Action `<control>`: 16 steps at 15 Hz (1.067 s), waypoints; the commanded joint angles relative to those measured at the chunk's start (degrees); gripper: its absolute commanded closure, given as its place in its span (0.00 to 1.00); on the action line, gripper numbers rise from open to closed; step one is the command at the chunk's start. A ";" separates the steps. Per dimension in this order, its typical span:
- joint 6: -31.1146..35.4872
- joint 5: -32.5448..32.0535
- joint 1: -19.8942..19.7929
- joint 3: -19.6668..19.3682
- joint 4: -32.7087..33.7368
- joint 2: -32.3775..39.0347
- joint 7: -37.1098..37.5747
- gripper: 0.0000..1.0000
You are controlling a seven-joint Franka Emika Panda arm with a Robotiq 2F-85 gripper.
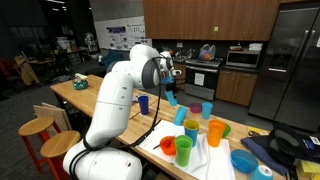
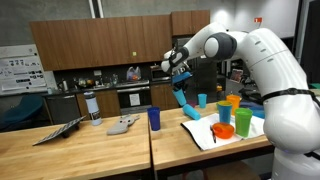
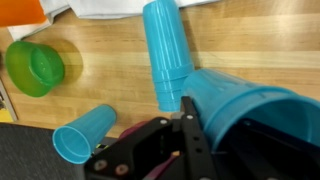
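Note:
My gripper (image 3: pixel 193 118) is shut on the rim of a light blue plastic cup (image 3: pixel 250 110), with one finger (image 3: pixel 188 125) on the outside of the wall. In both exterior views the gripper (image 1: pixel 170 82) (image 2: pixel 178 68) hangs above the wooden table with the cup (image 1: pixel 171 98) (image 2: pixel 184 96) tilted below it. Straight below, in the wrist view, a stack of light blue cups (image 3: pixel 166 55) lies on its side. Another light blue cup (image 3: pixel 84 132) stands next to it. The second finger is partly visible inside the cup.
A green cup (image 3: pixel 35 66) (image 1: pixel 183 151), an orange cup (image 1: pixel 216 131), a red bowl (image 1: pixel 168 146) and a blue bowl (image 1: pixel 244 160) stand round a white cloth (image 1: pixel 200 162). A dark blue cup (image 2: pixel 154 117) stands apart. Kitchen cabinets and appliances are behind.

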 commanded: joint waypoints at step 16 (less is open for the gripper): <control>1.10 11.50 2.75 7.34 21.53 17.60 -9.12 0.99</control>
